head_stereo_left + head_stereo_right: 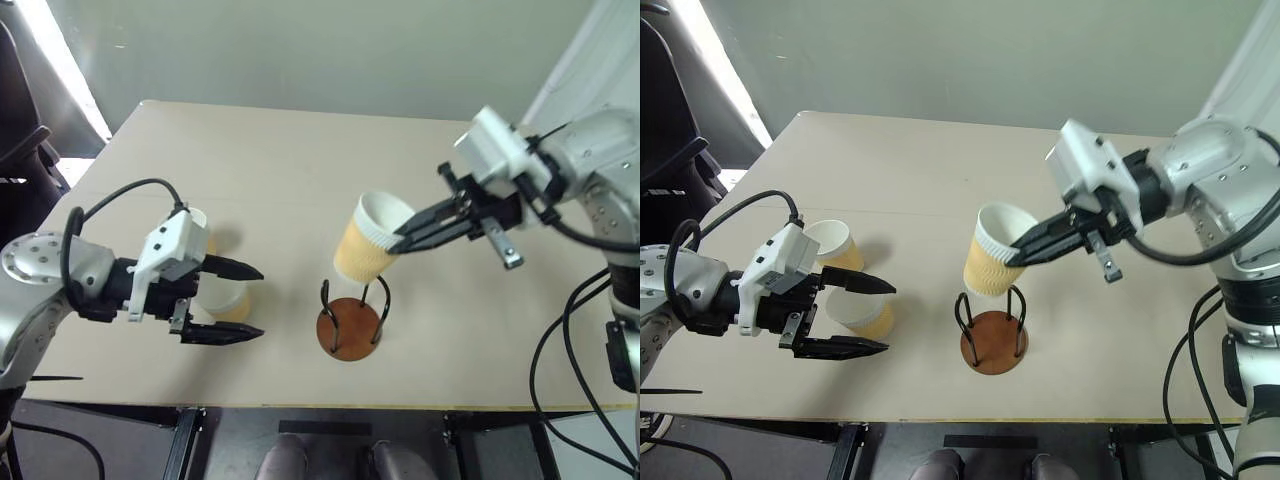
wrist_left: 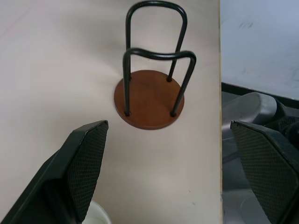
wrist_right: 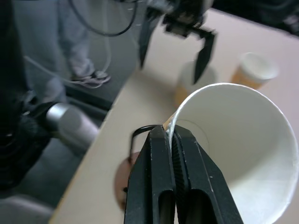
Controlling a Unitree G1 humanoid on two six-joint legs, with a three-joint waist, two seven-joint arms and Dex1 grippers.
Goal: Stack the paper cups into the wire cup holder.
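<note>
My right gripper [image 1: 402, 240] is shut on the rim of a tan paper cup [image 1: 368, 240]. It holds the cup tilted just above the wire cup holder [image 1: 350, 322], a brown disc with two black wire loops. In the right wrist view the fingers [image 3: 156, 177] pinch the white rim of that cup [image 3: 233, 154]. My left gripper [image 1: 889, 318] hovers open at the left, pointing toward the holder [image 2: 149, 98]. One more paper cup [image 1: 865, 315] stands on the table under its spread fingers, untouched. Another cup [image 1: 833, 245] stands just behind.
The beige table [image 1: 280, 170] has its front edge close to the holder. A dark chair [image 1: 25, 150] stands off the table's left side. A person's legs [image 3: 88, 70] show beyond the table's edge in the right wrist view.
</note>
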